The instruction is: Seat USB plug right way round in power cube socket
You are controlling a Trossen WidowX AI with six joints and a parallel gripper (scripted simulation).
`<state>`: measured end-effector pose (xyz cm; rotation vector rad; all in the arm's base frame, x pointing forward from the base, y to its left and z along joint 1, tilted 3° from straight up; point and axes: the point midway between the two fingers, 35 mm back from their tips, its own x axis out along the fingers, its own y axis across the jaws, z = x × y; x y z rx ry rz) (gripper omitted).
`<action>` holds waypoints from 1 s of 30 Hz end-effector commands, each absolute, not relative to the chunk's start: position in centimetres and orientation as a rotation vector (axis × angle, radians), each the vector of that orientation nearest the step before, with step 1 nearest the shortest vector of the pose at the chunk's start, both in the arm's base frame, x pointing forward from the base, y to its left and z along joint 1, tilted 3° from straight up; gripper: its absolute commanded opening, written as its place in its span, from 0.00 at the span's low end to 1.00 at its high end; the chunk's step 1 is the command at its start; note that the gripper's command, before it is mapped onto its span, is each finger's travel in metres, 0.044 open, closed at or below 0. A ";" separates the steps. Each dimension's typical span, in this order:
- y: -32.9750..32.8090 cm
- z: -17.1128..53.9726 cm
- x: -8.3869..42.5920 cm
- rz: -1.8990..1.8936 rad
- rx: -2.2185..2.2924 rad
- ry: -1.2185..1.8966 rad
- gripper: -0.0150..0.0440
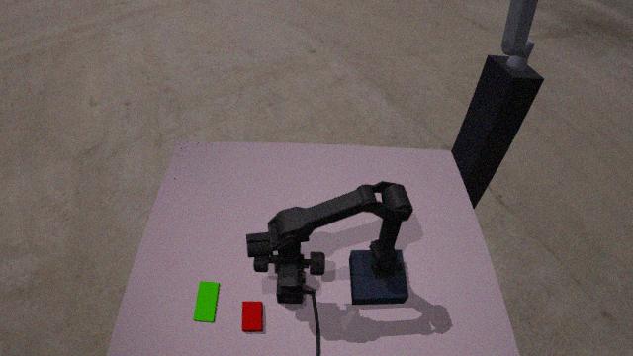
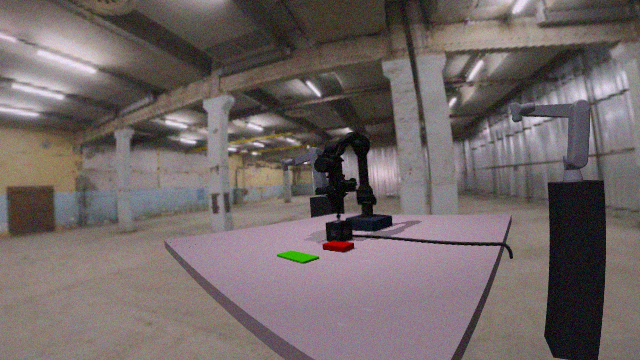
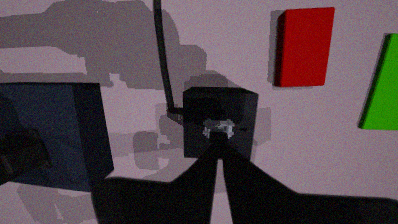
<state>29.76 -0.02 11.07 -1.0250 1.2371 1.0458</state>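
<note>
While the arm (image 1: 336,205) (image 2: 363,170) reaches over from its dark blue base (image 1: 358,292) (image 2: 382,222) (image 3: 87,125), the gripper (image 1: 290,269) (image 2: 338,214) (image 3: 219,149) points down at the power cube (image 1: 290,289) (image 2: 339,231) (image 3: 200,142). Fingers are drawn in close and clamped on the USB plug (image 3: 218,135), right at the cube's top socket. Plug is mostly hidden behind the fingertips in the wrist view; pale metallic bits show around it. Can't tell which way round it is, or how deep.

Top view for places: base stands toward the table's (image 1: 223,173) (image 2: 425,280) (image 3: 300,160) right edge, cube is left of it, well apart from the far edge. Red block (image 1: 252,316) (image 2: 338,246) (image 3: 306,47) lies flat near the cube, on its left-edge side, not touching. Green block (image 1: 207,302) (image 2: 298,257) (image 3: 382,90) also lies flat, closer still to the left edge, apart from the red one. Black cable (image 1: 316,326) (image 2: 430,241) (image 3: 162,60) leaves the cube's side; exterior view shows it crossing the tabletop and drooping over the right-hand edge. Both blocks are fully on the table, and so is the cube.
</note>
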 end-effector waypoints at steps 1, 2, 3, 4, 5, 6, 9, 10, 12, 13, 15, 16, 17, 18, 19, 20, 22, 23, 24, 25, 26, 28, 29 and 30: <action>-0.1 11.5 29.9 1.043 -1.029 1.231 0.25; -0.1 11.6 29.9 1.043 -1.029 1.231 0.25; -0.1 11.7 29.9 1.043 -1.029 1.231 0.25; -0.1 11.7 29.9 1.043 -1.029 1.231 0.25; -0.1 11.8 29.9 1.043 -1.029 1.231 0.25; -0.1 11.9 29.9 1.043 -1.029 1.231 0.25; -0.1 12.1 29.9 1.043 -1.029 1.231 0.25; -0.1 12.1 29.9 1.043 -1.029 1.231 0.25; -0.1 12.3 29.9 1.043 -1.029 1.231 0.25; -0.1 12.3 29.9 1.043 -1.029 1.231 0.25; -0.1 12.5 29.8 1.043 -1.029 1.231 0.25; -0.1 12.5 29.8 1.043 -1.029 1.231 0.25; -0.1 12.6 29.8 1.043 -1.029 1.231 0.25; -0.1 12.7 29.8 1.043 -1.029 1.231 0.25; -0.1 12.7 29.8 1.043 -1.029 1.231 0.25; -0.1 12.8 29.8 1.043 -1.029 1.231 0.25; -0.1 12.9 29.8 1.043 -1.029 1.231 0.25; -0.1 12.9 29.8 1.043 -1.029 1.231 0.25; -0.1 12.9 29.8 1.043 -1.029 1.231 0.25; -0.1 12.8 29.8 1.043 -1.028 1.233 0.25; -0.1 12.8 29.8 1.040 -1.024 1.235 0.25; -0.1 12.8 29.8 1.025 -1.007 1.245 0.25; -0.1 12.7 29.8 1.014 -0.995 1.251 0.25; -0.1 12.7 29.8 1.001 -0.980 1.259 0.25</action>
